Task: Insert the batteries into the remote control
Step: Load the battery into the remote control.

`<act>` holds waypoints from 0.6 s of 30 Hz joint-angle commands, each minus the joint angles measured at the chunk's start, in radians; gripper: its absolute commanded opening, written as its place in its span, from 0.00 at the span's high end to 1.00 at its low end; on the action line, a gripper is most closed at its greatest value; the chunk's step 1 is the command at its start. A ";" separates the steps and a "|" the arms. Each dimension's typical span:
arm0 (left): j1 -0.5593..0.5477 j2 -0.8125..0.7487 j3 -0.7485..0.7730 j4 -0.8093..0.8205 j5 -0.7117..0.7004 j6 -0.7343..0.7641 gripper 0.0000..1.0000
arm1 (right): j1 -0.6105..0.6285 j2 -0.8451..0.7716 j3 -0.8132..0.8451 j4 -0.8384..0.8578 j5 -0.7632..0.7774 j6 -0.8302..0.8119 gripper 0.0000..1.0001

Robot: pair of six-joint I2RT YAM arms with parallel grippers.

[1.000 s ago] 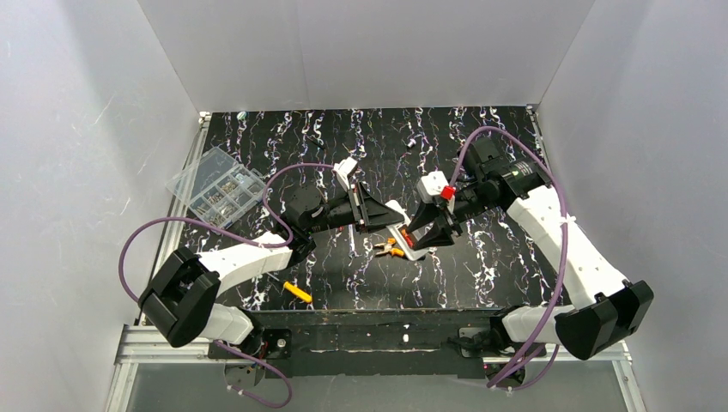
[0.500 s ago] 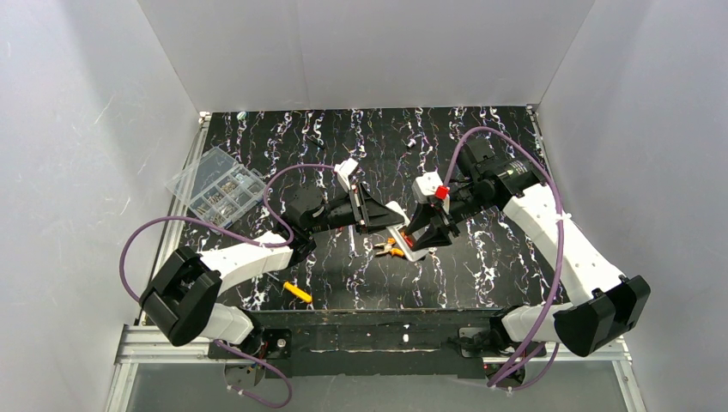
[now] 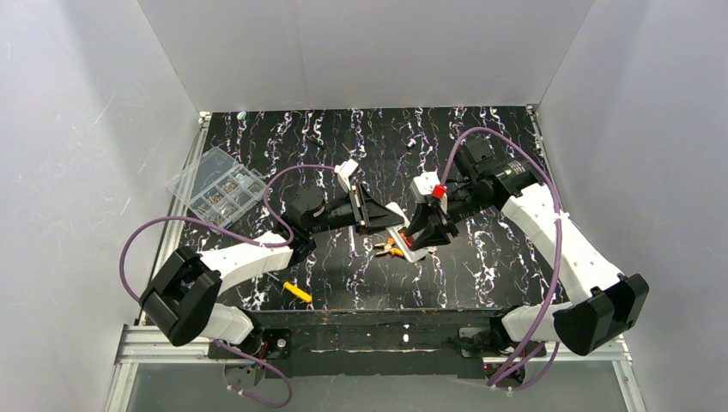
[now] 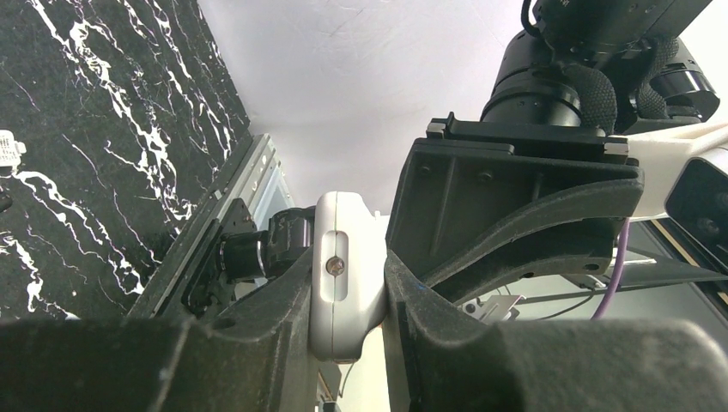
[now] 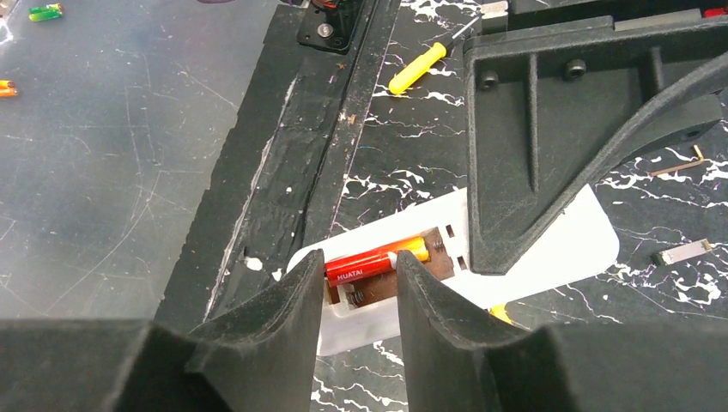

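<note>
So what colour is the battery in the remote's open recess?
The battery is red with a yellow-orange end and pale lettering; the right wrist view shows it best.

Seen from the right wrist, the remote control (image 5: 567, 249) is part-hidden: its near end drops behind the right pincer (image 5: 359, 262), and its middle lies under the other arm's black finger. One end of the battery (image 5: 365, 266) tucks behind a fingertip. Whether a second cell lies beneath cannot be told. The right pincer partly covers the handset's lower half.
</note>
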 commanded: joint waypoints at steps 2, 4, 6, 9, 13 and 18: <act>-0.007 -0.033 0.045 0.133 0.023 -0.018 1.00 | 0.011 0.001 -0.019 0.010 0.025 0.004 0.58; -0.006 -0.032 0.045 0.133 0.018 -0.021 1.00 | 0.011 0.002 -0.020 0.012 0.023 0.006 0.59; -0.007 -0.033 0.044 0.133 0.014 -0.022 1.00 | 0.010 0.004 -0.019 0.017 0.021 0.007 0.60; -0.007 -0.035 0.040 0.133 0.000 -0.023 1.00 | 0.011 0.008 -0.018 0.028 0.019 0.010 0.61; -0.008 -0.044 0.025 0.133 -0.028 -0.022 1.00 | 0.012 0.012 -0.016 0.042 0.018 0.021 0.62; -0.009 -0.047 0.014 0.132 -0.051 -0.015 1.00 | 0.017 0.020 -0.018 0.062 0.001 0.038 0.65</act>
